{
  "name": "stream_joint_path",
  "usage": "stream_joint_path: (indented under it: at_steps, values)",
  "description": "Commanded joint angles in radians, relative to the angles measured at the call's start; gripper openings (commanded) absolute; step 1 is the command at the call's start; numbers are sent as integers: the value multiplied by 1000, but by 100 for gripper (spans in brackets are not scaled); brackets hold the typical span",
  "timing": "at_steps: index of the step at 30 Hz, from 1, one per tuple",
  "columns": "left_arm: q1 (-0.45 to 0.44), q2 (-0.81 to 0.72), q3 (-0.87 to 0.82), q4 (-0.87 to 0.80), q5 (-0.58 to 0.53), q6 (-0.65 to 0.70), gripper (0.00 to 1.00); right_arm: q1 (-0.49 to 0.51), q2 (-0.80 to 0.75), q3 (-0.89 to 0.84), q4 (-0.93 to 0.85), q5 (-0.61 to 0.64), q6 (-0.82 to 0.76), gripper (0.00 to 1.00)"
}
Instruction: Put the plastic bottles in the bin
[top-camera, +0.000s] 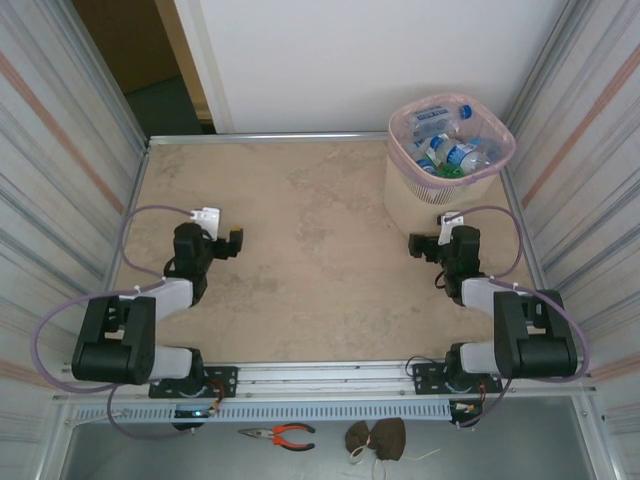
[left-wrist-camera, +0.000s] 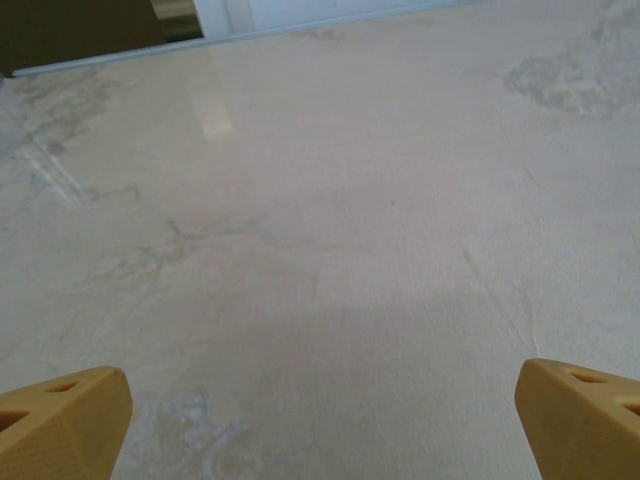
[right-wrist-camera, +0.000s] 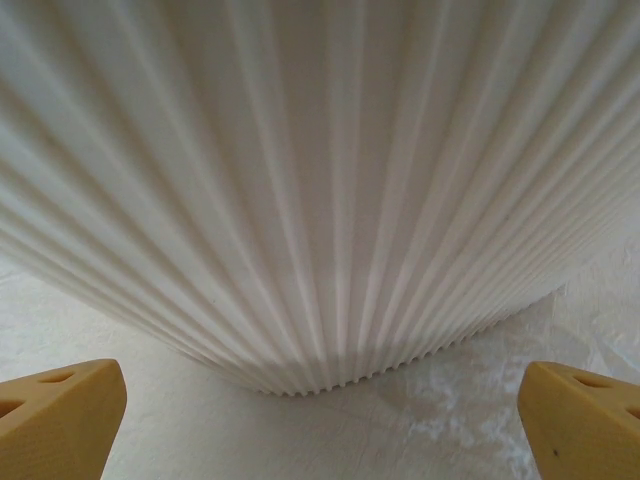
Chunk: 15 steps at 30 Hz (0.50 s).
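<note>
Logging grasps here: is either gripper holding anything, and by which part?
Nothing is held: left gripper and right gripper are both open and empty.

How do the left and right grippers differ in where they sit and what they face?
The left gripper faces bare table, while the right gripper faces the ribbed wall of the bin close up. The left gripper sits on the side away from the bin, and the right gripper sits just in front of it. Both are open and empty. The plastic bottles lie inside the bin.
</note>
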Motion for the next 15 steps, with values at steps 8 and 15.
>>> stream_joint_path:
  at_steps: [8,15]
  values:
    - [104,156,16,163,240,-20,99,-93,194,19,320,-151,6,99]
    - [88,165,25,157,216,-9,99,-101,183,41,255,-159,15,99]
